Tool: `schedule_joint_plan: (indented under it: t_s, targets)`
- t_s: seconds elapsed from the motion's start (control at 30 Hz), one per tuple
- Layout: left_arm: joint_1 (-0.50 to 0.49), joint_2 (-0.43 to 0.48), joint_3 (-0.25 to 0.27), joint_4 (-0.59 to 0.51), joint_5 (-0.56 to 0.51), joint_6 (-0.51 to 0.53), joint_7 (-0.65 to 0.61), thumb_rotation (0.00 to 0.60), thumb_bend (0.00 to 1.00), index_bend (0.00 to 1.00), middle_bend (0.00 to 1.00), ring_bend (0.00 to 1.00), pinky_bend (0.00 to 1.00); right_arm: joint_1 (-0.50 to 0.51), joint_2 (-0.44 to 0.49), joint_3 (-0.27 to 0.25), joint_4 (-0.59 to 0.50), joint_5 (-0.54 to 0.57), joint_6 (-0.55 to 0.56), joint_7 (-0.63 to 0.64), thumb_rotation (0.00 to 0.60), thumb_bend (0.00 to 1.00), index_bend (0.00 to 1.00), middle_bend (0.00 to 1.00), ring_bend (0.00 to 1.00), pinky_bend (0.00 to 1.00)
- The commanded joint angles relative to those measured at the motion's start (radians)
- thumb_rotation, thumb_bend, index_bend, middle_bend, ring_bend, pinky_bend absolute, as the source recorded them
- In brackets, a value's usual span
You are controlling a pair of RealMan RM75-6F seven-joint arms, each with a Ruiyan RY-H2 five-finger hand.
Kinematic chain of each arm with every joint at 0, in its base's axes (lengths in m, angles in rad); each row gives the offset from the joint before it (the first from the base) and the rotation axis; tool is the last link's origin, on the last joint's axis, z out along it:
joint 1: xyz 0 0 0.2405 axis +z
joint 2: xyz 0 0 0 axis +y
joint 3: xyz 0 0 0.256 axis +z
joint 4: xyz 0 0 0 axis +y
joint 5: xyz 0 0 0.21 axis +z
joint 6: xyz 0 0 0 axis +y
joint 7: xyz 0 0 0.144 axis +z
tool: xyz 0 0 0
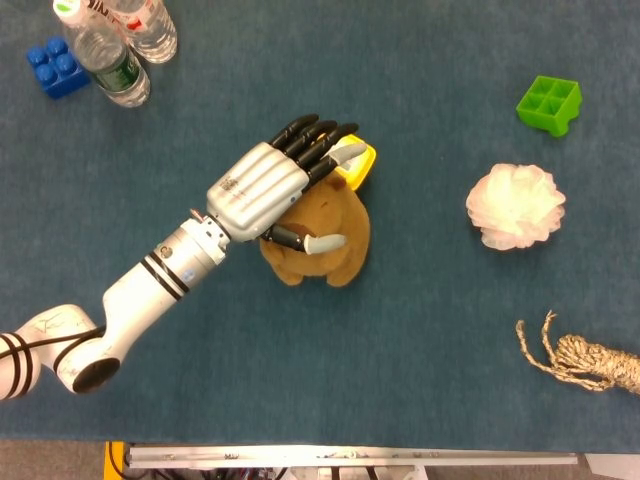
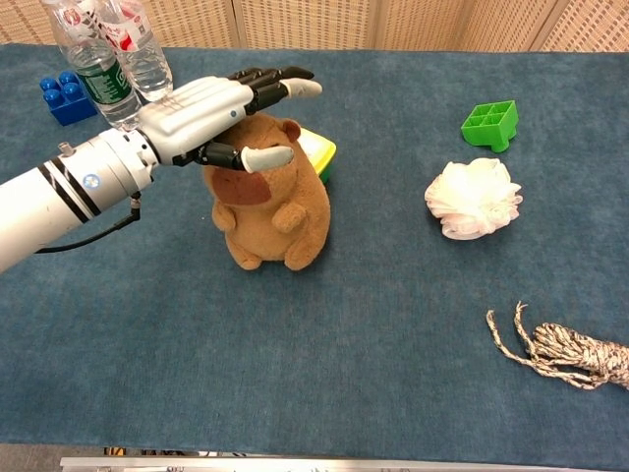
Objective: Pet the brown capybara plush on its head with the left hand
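Observation:
The brown capybara plush point(image 2: 270, 202) stands upright near the middle of the blue table, facing the front. My left hand point(image 2: 211, 108) lies flat over the top of its head, fingers stretched out and apart, thumb point(image 2: 267, 155) in front of the plush's face. It holds nothing. From above, the left hand point(image 1: 270, 185) covers the plush point(image 1: 335, 235) on its left and far side. The right hand is not in either view.
A yellow-green block point(image 2: 319, 150) sits right behind the plush. Two water bottles point(image 2: 108, 69) and a blue brick point(image 2: 65, 96) stand at the far left. A green tray-like brick point(image 2: 489, 124), a white pompom point(image 2: 472, 198) and a coiled rope point(image 2: 560, 349) lie to the right.

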Motion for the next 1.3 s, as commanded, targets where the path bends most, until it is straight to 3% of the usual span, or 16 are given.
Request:
schedule_joint_plan:
  t_s: [0.03,0.5,0.83,1.3]
  targets:
    - [0.004,0.005,0.003,-0.013,0.005,0.007,0.007,0.050,0.10,0.03,0.00,0.00,0.00,0.000,-0.001,0.000,0.000,0.000,0.000,0.000,0.600,0.06,0.32,0.32,0.21,0.24]
    - [-0.003,-0.038,0.032,0.017,0.009,-0.027,0.066,0.051,0.10,0.03,0.00,0.00,0.00,-0.003,-0.001,0.000,0.004,0.006,-0.003,0.001,0.600,0.06,0.32,0.32,0.21,0.24]
    - [-0.003,-0.046,0.008,0.041,-0.042,-0.042,0.074,0.050,0.10,0.03,0.00,0.00,0.00,-0.002,-0.005,0.000,0.011,0.003,-0.006,0.008,0.600,0.06,0.32,0.32,0.21,0.24]
    - [0.018,0.004,-0.008,-0.010,-0.056,-0.006,0.079,0.051,0.10,0.03,0.00,0.00,0.00,-0.006,-0.005,0.000,0.010,-0.002,0.001,0.011,0.600,0.06,0.32,0.32,0.21,0.24]
